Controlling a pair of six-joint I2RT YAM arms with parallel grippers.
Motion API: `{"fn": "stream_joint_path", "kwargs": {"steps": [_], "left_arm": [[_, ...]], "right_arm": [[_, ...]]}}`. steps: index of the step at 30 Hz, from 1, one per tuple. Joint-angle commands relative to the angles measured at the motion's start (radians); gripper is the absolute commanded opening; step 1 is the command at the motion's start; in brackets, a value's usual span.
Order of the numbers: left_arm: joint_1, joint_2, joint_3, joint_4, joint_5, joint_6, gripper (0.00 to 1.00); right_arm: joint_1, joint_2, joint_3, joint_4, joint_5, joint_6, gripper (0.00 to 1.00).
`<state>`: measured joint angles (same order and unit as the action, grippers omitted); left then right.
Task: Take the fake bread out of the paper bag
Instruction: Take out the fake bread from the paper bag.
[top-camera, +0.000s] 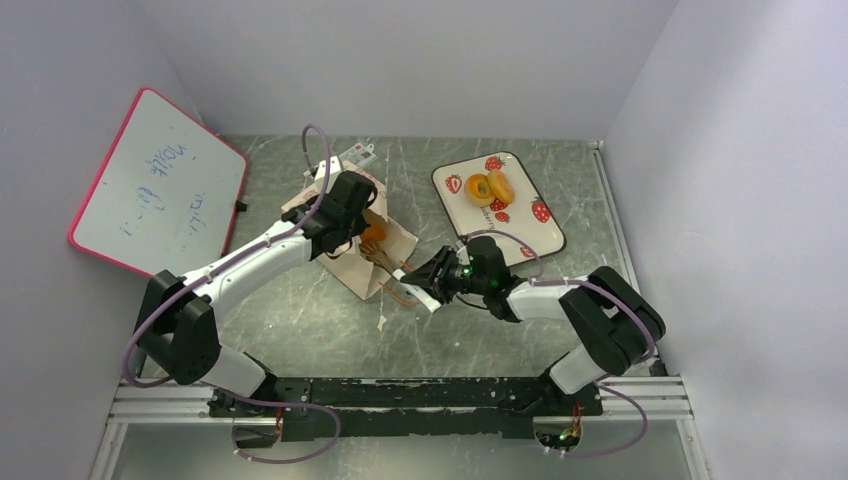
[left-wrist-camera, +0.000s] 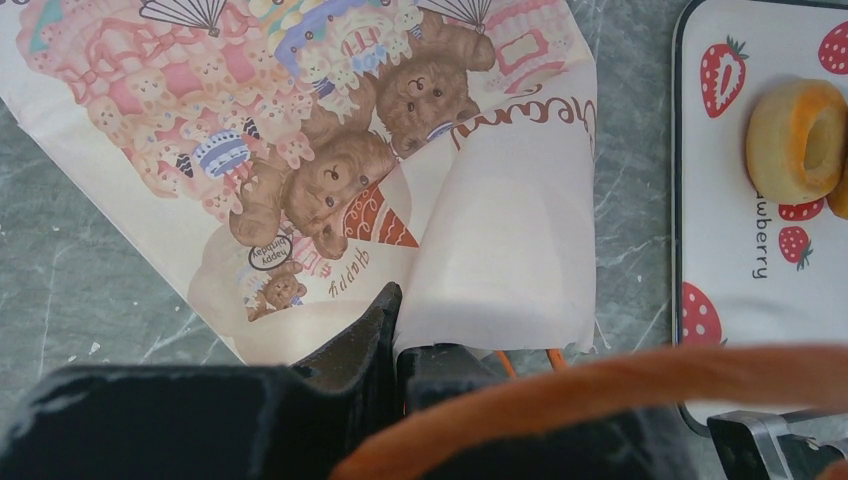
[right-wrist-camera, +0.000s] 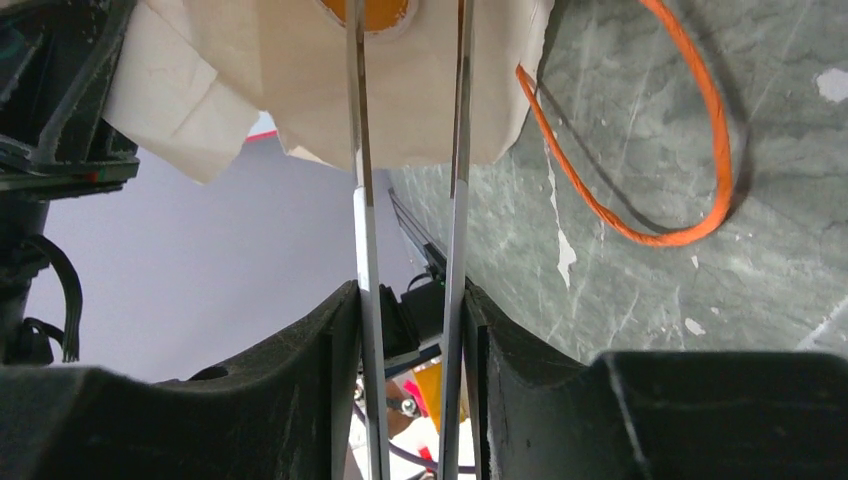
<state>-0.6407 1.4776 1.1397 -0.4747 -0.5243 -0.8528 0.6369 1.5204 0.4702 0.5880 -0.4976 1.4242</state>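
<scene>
Black moulded fingers fill the bottom of both wrist views. The left fingers (left-wrist-camera: 385, 335) are clenched on an edge of the bag (left-wrist-camera: 500, 250), and their own tips hide the exact spot where the paper is pinched. A blurred orange band (left-wrist-camera: 620, 385) crosses that lens, too close to make out.

The right fingers (top-camera: 418, 284) stand parted. Wall and worktop (top-camera: 330, 320) show through the slot between the thin arms of the tongs they hold, and nothing sits in the stretch that can be seen. The tongs' tips run off the top of the right wrist view, over the bag's pale paper.

The bread (top-camera: 373, 235) is an orange piece in the bag's open mouth. It lies just beside the left fingers and a little beyond the right fingers, apart from them. The top view best shows where it lies. The right wrist view catches a cut-off orange sliver at its upper edge, between the tongs' arms. A cord handle (right-wrist-camera: 672, 240) loops loose on the worktop to the right of the tongs.

Only the left wrist view shows the bag's print of bears, cakes and brown lettering. Farther off, two bagels (top-camera: 480, 189) lie touching on the tray (top-camera: 525, 190), well apart from the bag. The left wrist view cuts one of them off. A whiteboard (top-camera: 160, 195) sits at far left, its scribble unreadable.
</scene>
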Motion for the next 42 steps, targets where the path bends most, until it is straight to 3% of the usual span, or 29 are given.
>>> {"fn": "stream_joint_path", "kwargs": {"steps": [1,21,42], "left_arm": [[-0.003,0.01,0.032,-0.01,0.028,-0.004,0.07],[-0.013,0.015,0.032,-0.063,0.078,0.026,0.07],[-0.014,0.012,0.022,-0.087,0.076,0.041,0.07]], "right_arm": [[-0.002,0.032,0.014,0.125,0.017,0.045,0.42],[-0.037,0.304,0.065,0.5,0.066,0.232,0.44],[-0.055,0.36,-0.001,0.729,0.088,0.373,0.45]]}}
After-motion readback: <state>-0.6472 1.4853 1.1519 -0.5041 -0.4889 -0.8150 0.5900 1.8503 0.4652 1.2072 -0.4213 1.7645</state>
